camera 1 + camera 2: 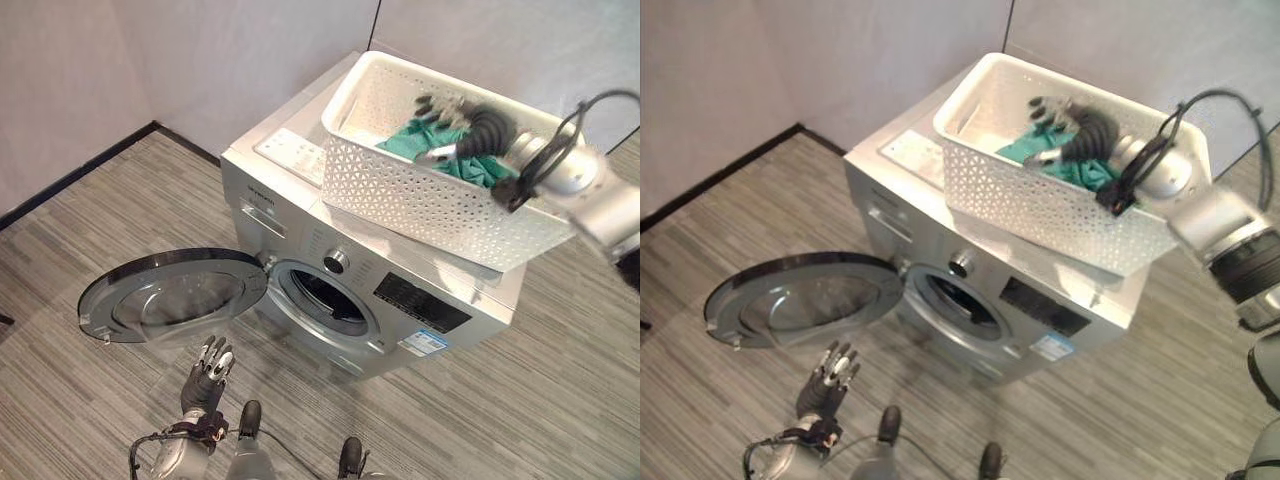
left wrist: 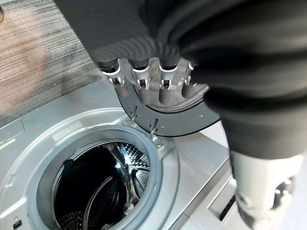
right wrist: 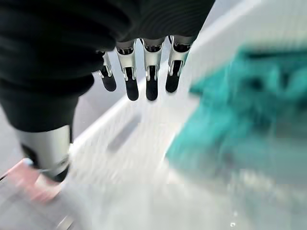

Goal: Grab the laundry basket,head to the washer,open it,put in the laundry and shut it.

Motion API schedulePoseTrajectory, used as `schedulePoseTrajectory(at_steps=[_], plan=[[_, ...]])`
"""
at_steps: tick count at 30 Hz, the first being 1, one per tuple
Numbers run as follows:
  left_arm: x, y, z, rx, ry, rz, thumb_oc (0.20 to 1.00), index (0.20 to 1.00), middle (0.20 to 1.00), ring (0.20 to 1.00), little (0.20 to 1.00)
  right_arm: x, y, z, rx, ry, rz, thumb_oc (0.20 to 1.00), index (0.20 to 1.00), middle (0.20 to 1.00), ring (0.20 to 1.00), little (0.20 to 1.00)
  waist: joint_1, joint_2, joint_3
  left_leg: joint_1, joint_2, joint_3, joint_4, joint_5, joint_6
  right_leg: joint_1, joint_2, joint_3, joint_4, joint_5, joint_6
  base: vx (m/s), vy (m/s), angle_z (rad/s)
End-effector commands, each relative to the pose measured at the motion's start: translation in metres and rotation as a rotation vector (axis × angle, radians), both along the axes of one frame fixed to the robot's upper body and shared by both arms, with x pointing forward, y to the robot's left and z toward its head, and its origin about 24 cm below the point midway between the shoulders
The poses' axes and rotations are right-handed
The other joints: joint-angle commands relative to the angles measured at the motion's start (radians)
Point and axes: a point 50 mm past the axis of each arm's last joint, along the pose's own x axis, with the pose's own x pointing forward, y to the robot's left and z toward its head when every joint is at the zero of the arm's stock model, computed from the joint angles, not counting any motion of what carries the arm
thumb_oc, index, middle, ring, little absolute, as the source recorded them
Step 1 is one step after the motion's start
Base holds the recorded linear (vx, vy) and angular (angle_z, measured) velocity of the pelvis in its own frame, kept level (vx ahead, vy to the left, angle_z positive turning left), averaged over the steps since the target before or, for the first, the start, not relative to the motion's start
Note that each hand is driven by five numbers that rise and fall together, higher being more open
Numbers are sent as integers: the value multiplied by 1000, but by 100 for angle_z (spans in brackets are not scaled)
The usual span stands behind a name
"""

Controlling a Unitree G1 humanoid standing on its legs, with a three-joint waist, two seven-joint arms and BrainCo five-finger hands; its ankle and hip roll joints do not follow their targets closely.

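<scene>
A white lattice laundry basket (image 1: 420, 195) stands on top of the silver front-loading washer (image 1: 300, 215). Teal laundry (image 1: 445, 150) lies inside it. My right hand (image 1: 450, 120) reaches into the basket from the right, over the cloth, with its fingers (image 3: 146, 76) straight and holding nothing. The washer's round door (image 1: 175, 295) hangs swung wide to the left, and the dark drum (image 2: 103, 191) is exposed. Low in front of the washer, just below the door, my left hand (image 1: 205, 375) stays open with fingers (image 2: 148, 81) extended toward the door's edge.
The washer stands near a grey wall (image 1: 200, 60) on grey striped flooring (image 1: 100, 210). A dark baseboard (image 1: 80, 175) runs along the left. The open door takes up floor space left of the drum opening.
</scene>
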Motion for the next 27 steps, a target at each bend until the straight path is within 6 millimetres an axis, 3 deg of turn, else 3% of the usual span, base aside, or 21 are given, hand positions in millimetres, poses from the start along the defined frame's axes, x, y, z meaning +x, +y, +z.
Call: schedulePoseTrajectory(at_steps=[1,6,17,20,27], plan=[[17,14,27,57,-138,-32,1000,1000,1000,1000,1000,-20,1,67,17,-225,15,1000,1000,1000,1000,1000,25,-93,52,82,44,27,6,-85,0,89,-76,48,5,-70,43,16,-8,-4],[16,13,26,53,-139,-47,1000,1000,1000,1000,1000,-18,-8,84,72,-243,-25,1000,1000,1000,1000,1000,29,-105,49,91,52,29,6,-85,-1,94,-69,54,6,-72,41,10,-5,-4],[18,18,35,84,-161,-76,1000,1000,1000,1000,1000,9,-25,74,-49,-107,-245,1000,1000,1000,1000,1000,74,-113,96,44,58,4,6,-63,-7,72,-53,40,5,-78,33,-9,-13,3],[19,20,36,92,-159,-79,1000,1000,1000,1000,1000,12,-21,71,-93,-87,-257,1000,1000,1000,1000,1000,82,-116,106,27,58,-2,6,-58,-7,62,-48,36,4,-78,32,-15,-14,2],[21,20,36,97,-156,-87,1000,1000,1000,1000,1000,17,17,66,-156,-77,-134,1000,1000,1000,1000,1000,95,-124,128,-6,60,-6,6,-50,-10,34,-44,41,4,-72,29,-7,-6,5]])
